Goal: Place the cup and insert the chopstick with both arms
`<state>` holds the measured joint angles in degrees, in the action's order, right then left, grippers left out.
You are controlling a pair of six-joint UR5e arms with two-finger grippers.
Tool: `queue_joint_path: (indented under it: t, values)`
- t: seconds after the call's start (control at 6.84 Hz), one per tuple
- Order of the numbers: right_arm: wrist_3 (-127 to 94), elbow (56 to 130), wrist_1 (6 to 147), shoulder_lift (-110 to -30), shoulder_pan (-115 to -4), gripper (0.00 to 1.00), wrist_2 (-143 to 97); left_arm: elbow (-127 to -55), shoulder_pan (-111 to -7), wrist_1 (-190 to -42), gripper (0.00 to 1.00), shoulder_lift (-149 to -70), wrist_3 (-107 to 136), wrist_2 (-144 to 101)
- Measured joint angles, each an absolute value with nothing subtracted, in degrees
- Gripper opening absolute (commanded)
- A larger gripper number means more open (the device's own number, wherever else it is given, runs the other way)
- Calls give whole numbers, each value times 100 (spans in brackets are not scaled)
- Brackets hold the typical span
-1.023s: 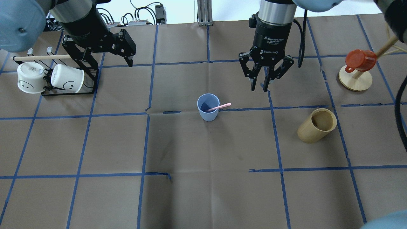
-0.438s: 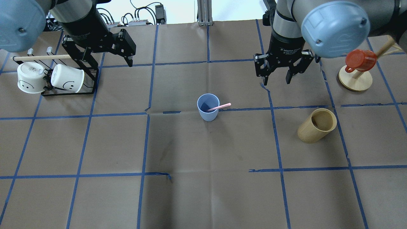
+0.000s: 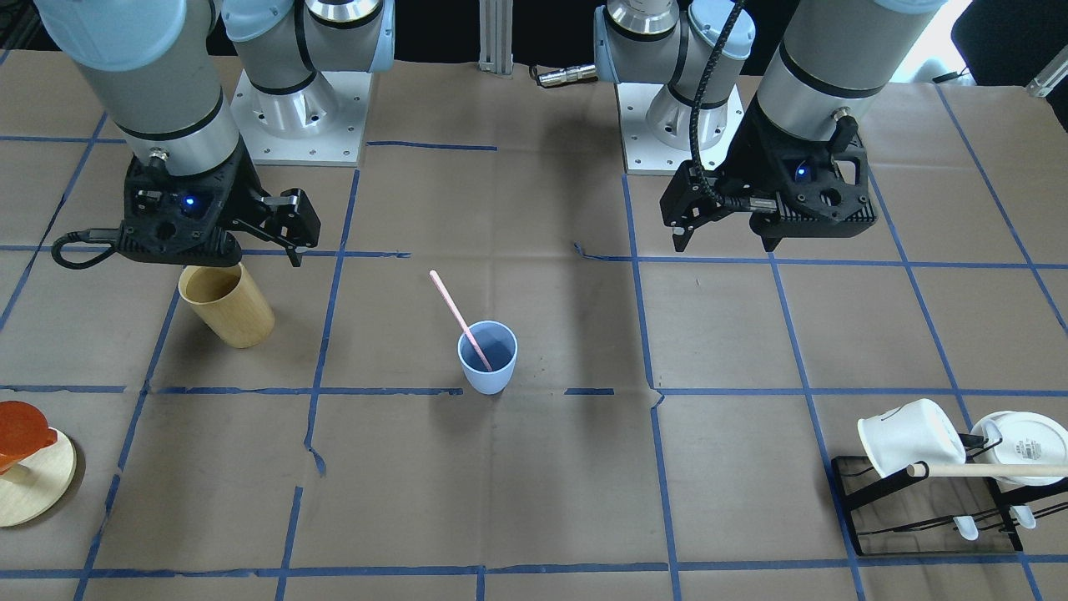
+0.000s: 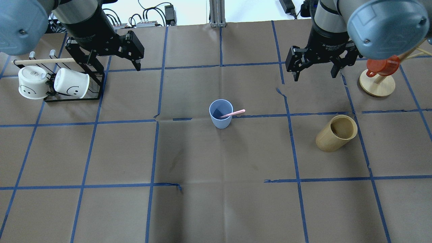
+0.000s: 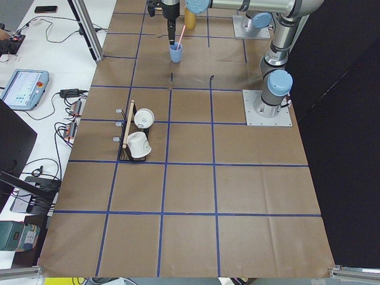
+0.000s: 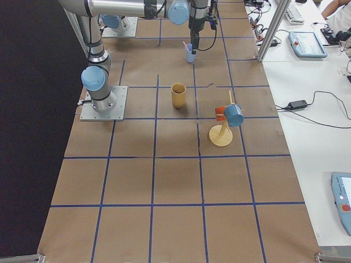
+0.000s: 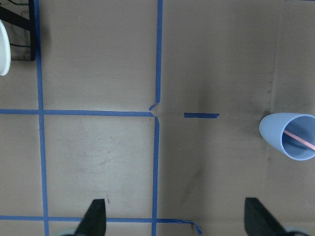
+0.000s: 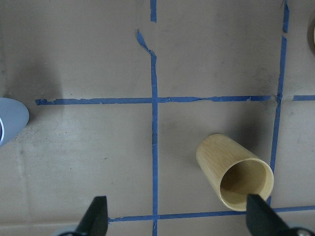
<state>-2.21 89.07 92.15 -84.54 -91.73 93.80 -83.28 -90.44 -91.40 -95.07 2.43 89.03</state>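
Observation:
The pale-blue cup (image 4: 221, 116) stands upright near the table's middle and also shows in the front-facing view (image 3: 487, 367). The pink chopstick (image 4: 234, 113) stands inside it and leans over the rim toward the robot's right (image 3: 455, 309). My right gripper (image 4: 315, 75) is open and empty, above the table far right of the cup. My left gripper (image 4: 113, 65) is open and empty, far left of the cup by the mug rack. The left wrist view shows the cup (image 7: 290, 136) with the stick (image 7: 300, 139) in it, at the right edge.
A tan wooden cup (image 4: 336, 132) stands right of the blue cup, under the right wrist view (image 8: 235, 177). A black rack (image 4: 72, 98) with two white mugs and a wooden dowel is at the back left. A red mug (image 4: 383, 64) hangs on a wooden stand at the back right.
My right gripper has moved right and back, away from the cup, and its fingers have spread wider. The left arm, cup and chopstick have not moved.

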Motion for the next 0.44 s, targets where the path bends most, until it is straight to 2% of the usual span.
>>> queue_joint_path:
  t: [0.44]
  values:
    - [-316,8896,8783,-8523,-9174,100,9090,-8331,-9049,-9141,100,-9511,248,8901]
